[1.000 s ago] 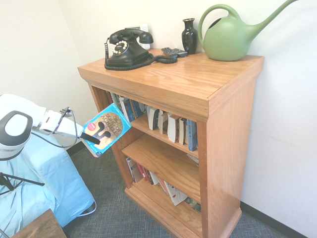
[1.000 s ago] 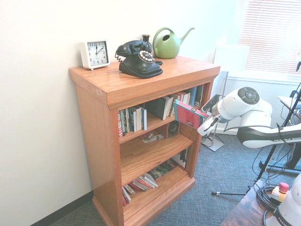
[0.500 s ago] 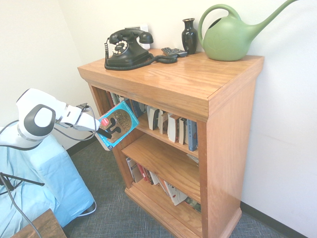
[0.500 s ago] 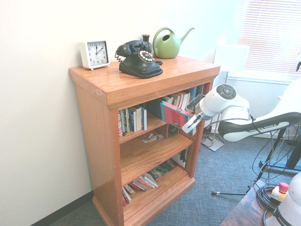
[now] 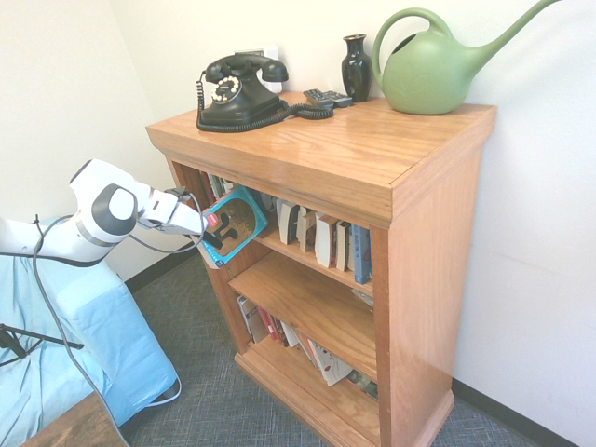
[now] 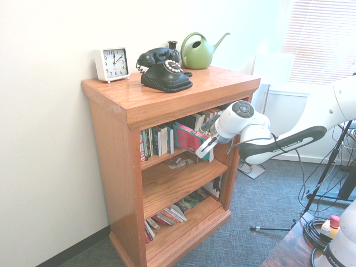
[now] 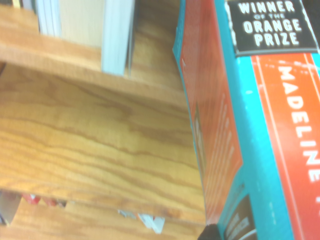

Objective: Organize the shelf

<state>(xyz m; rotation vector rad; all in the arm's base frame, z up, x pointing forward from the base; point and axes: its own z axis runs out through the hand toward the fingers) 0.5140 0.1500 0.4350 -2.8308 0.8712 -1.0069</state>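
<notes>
One claw (image 5: 222, 238) — tight on book (image 5: 237, 222)

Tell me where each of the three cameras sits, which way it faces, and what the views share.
First exterior view: high, off one front corner of the shelf, looking down; arm enters from picture left, claw shut on the book.
Second exterior view: off the opposite front corner; arm enters from picture right.
Wrist view: on the wrist, close to the middle board, book cover beside it; no arm shows.
All three share shelf and book; both exteriors share the telephone and watering can.
</notes>
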